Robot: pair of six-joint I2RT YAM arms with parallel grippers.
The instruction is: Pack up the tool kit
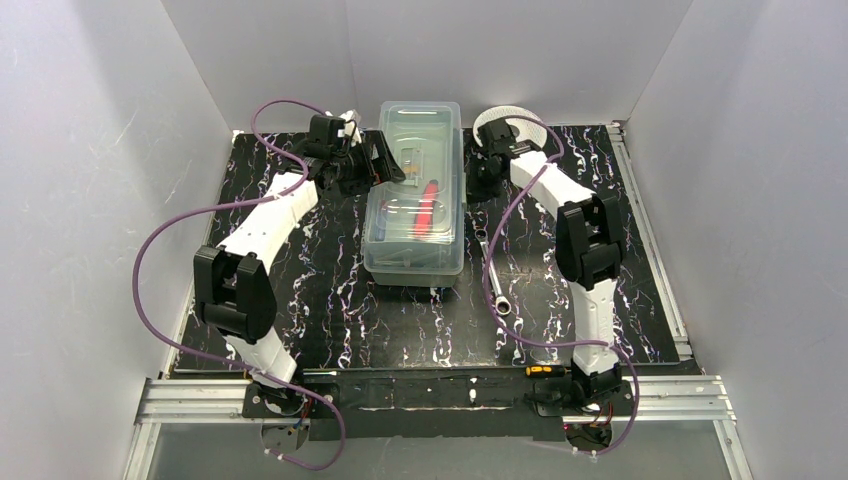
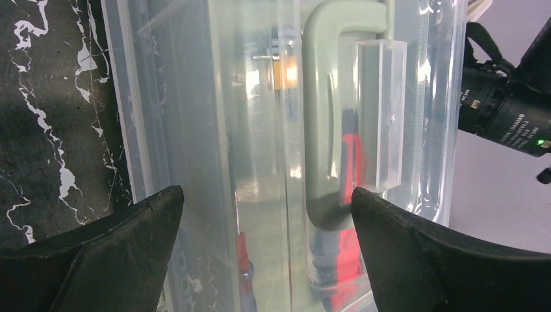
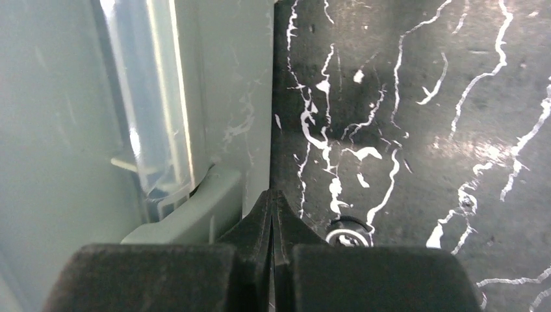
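Observation:
The tool kit's box (image 1: 415,200) stands in the middle of the table with its translucent lid down; red-handled tools (image 1: 428,205) show through it. My left gripper (image 1: 388,165) is open just above the lid's left side. In the left wrist view the left gripper (image 2: 265,195) has its jaws wide apart over the lid, the right fingertip (image 2: 390,227) next to the pale green handle (image 2: 325,130). My right gripper (image 1: 477,192) is low at the box's right side. In the right wrist view the right gripper (image 3: 271,198) is shut and empty beside the green latch (image 3: 195,211).
A long ratchet wrench (image 1: 493,272) lies on the table right of the box; its ring end (image 3: 347,234) shows by my right fingers. A yellow-and-black screwdriver (image 1: 541,370) lies at the near edge. A round white mesh basket (image 1: 505,118) stands at the back right. Walls enclose the table.

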